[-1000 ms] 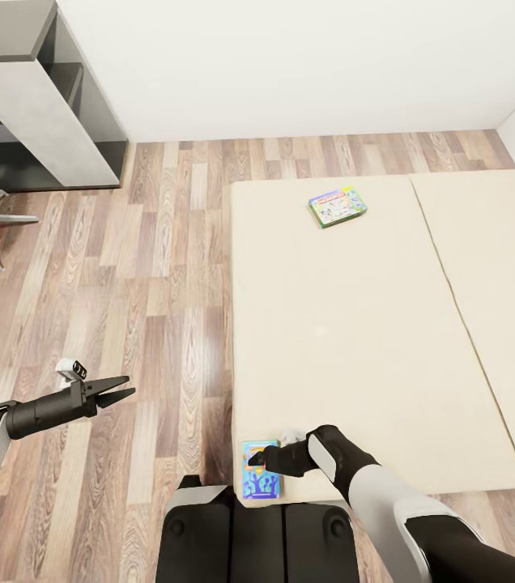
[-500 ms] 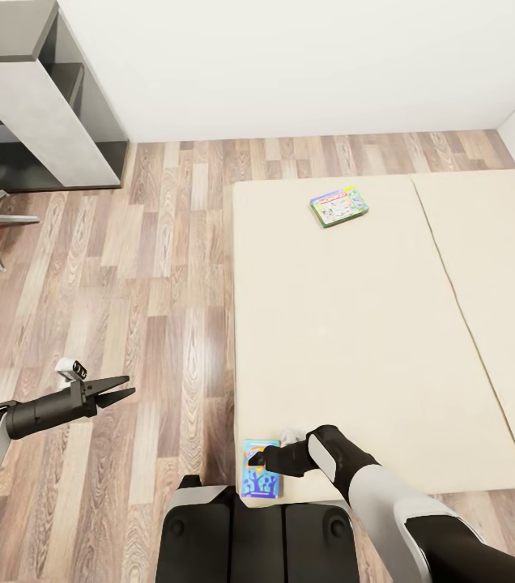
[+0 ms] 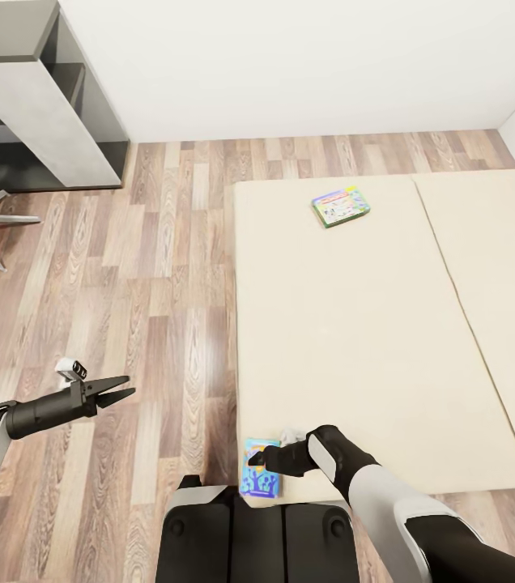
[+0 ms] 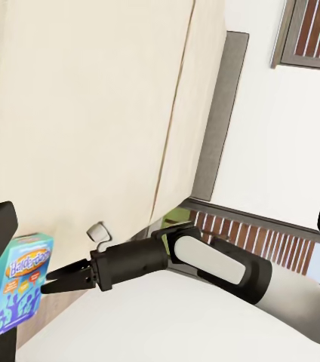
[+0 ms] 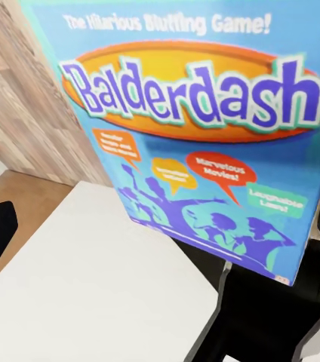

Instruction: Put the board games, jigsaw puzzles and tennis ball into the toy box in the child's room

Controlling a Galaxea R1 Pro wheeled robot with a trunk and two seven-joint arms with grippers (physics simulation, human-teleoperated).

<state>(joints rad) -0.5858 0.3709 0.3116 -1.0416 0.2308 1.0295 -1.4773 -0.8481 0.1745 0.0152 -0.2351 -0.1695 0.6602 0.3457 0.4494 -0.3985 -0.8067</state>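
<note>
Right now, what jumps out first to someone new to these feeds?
The blue Balderdash game box with orange logo looms large in the right wrist view; in the head view it sits at the near corner of the wide cream two-section bed, at the right tool. A green-bordered game box lies near the bed's far edge, and the left tool hangs over the wood-plank floor.

A bedroom: cream bed (image 3: 371, 340), wood-plank floor (image 3: 128, 267), white walls (image 3: 290, 65).
</note>
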